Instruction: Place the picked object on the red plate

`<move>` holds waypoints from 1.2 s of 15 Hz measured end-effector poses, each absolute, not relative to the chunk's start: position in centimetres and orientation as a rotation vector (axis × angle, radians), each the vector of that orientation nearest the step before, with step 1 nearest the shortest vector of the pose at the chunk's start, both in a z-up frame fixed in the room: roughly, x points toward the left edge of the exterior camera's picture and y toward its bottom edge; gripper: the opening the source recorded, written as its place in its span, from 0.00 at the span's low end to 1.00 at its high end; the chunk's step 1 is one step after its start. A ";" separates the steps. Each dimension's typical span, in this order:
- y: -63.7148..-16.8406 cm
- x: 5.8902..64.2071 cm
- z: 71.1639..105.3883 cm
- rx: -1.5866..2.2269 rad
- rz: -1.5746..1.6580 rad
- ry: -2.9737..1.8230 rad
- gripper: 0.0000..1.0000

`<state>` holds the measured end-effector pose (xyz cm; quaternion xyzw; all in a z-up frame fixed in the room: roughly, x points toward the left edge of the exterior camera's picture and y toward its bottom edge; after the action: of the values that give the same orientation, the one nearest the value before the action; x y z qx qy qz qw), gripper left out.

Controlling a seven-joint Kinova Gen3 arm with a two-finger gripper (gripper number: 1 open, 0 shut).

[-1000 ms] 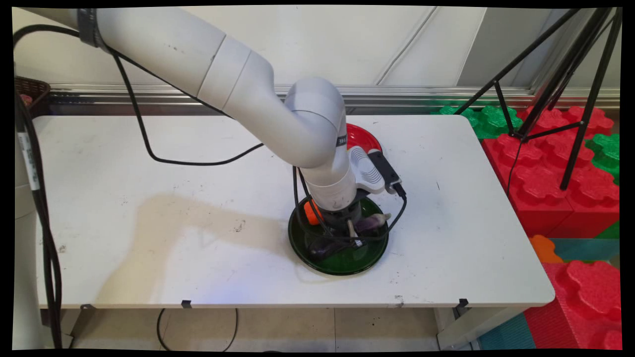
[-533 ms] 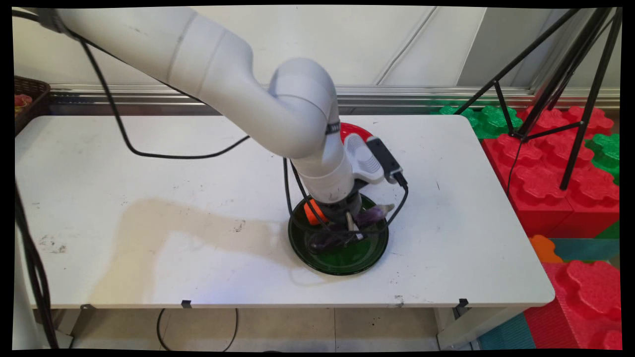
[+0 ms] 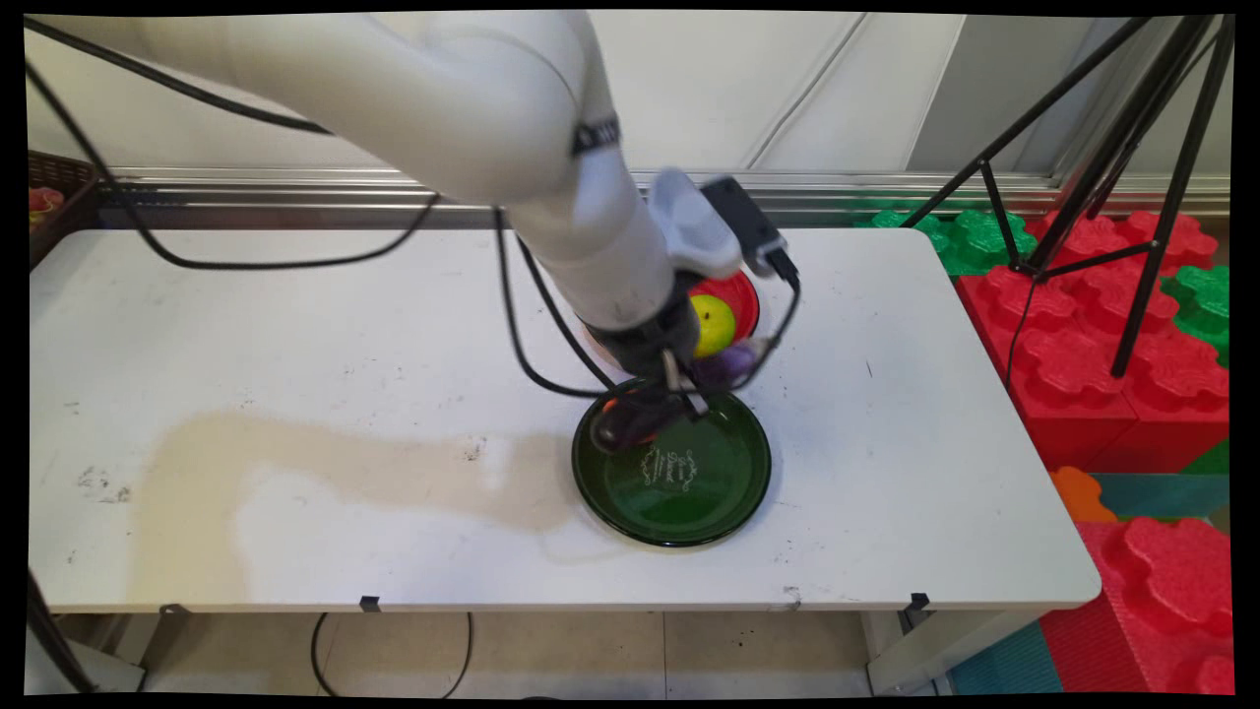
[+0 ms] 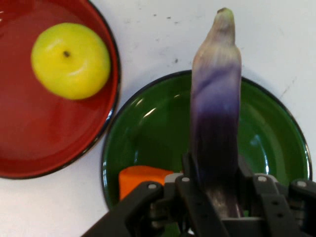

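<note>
CLAW: claw (image 4: 217, 185) clamped on the purple eggplant (image 4: 216, 106), held above the green plate (image 3: 679, 487) | PLATE: orange piece (image 4: 140, 180) sits on it | BESIDE: red plate (image 4: 44, 128), touching the green one's rim, carries a yellow apple (image 4: 70, 60) | UNDER: white worktop (image 3: 295, 345)

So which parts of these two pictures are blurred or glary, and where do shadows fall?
Main view: the gripper and its purple eggplant are smeared; a tan shadow lies on the table; the green plate shows soft glare. Hand view: the eggplant is sharp, the yellow apple slightly soft, with highlights on the red plate.
</note>
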<state>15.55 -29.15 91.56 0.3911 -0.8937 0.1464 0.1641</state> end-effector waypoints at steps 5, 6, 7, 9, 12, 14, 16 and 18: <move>-28.4 19.0 95.6 1.119 0.479 -2.540 0.00; -28.3 19.8 96.2 1.121 0.492 -2.541 0.00; -28.3 20.2 96.6 1.122 0.501 -2.541 0.00; -28.6 21.4 97.8 1.120 0.536 -2.541 0.00; -30.0 22.6 99.4 1.099 0.600 -2.543 0.00; -31.5 22.9 100.0 1.084 0.641 -2.544 0.00; -33.5 22.9 100.3 1.075 0.677 -2.539 0.00; -35.4 22.8 100.2 1.062 0.696 -2.545 0.00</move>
<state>22.79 -35.44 100.19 0.3693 -0.8850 0.2420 0.1481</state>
